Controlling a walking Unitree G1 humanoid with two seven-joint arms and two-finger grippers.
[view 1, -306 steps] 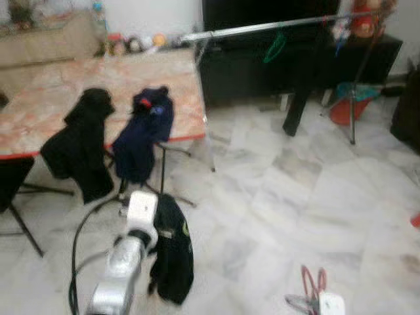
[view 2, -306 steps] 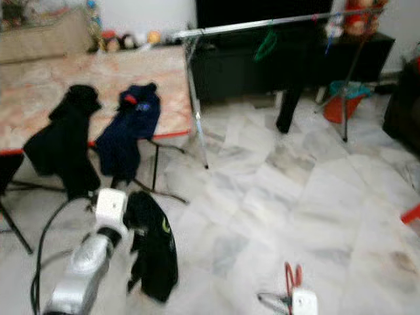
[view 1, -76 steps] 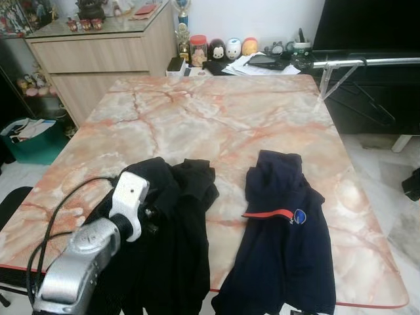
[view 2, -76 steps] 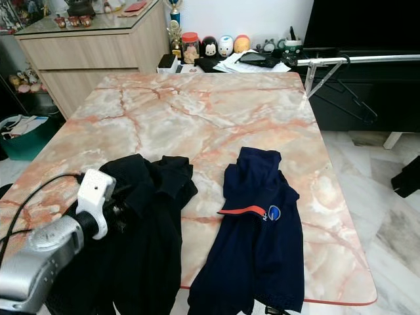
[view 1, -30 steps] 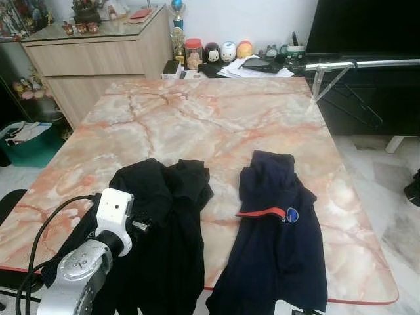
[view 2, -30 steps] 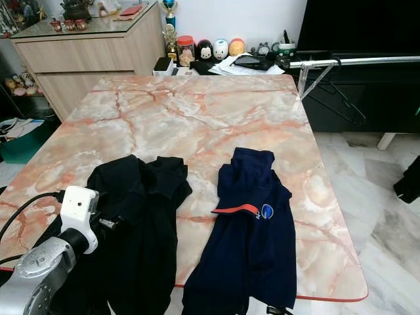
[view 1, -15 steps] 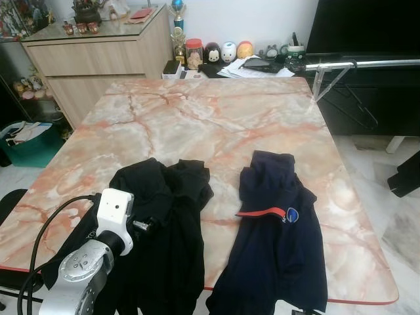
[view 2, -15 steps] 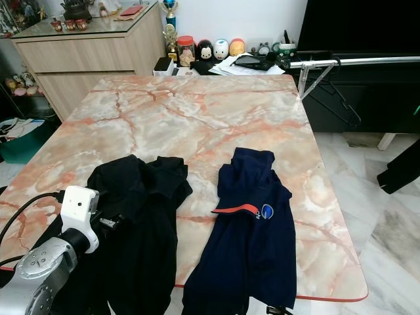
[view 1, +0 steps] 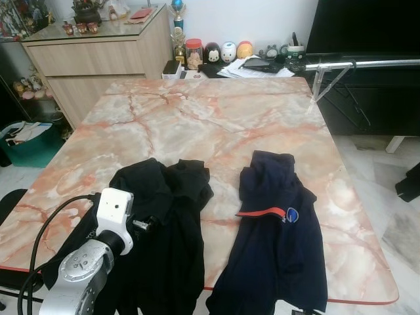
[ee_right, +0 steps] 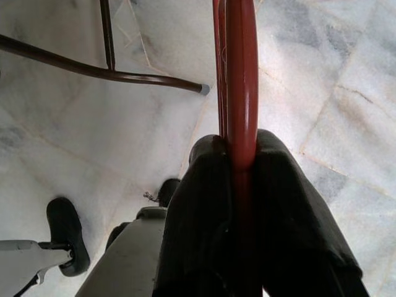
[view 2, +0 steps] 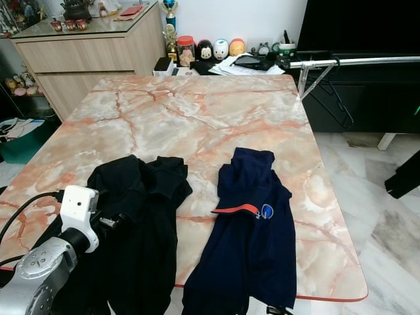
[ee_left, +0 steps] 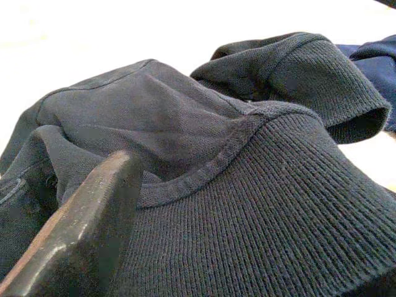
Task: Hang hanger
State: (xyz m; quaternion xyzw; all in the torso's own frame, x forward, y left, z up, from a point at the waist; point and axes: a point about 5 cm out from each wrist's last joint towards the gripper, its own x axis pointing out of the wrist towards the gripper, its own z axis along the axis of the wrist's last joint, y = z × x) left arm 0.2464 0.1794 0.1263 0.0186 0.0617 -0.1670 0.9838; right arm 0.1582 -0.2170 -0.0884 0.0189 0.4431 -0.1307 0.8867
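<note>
My right gripper (ee_right: 238, 145) is shut on a red hanger (ee_right: 238, 74) and hangs low over the marble floor. My left gripper (view 1: 146, 225) holds up a black garment (view 1: 164, 249), in front of another that lies on the marble table (view 1: 210, 125) and droops over its near edge. The held garment's ribbed collar (ee_left: 272, 185) sits close in front of the left wrist camera. A navy garment (view 1: 279, 243) with a red stripe lies to the right of the black one. Beyond the table's far right corner runs a silver clothes rail (view 1: 371, 63), with a thin black hanger (view 2: 335, 98) on it.
A wooden sideboard (view 1: 98, 56) stands at the back left, with figurines and papers (view 1: 226, 56) behind the table. A dark TV unit (view 1: 374, 98) stands behind the rail. A teal bin (view 1: 26, 138) is on the left. A metal table leg (ee_right: 93, 68) crosses the floor under my right gripper.
Since ten seconds ago I have come up to the table, with a black garment still in my left gripper. My left arm has risen a little. The black hanger on the rail swings.
</note>
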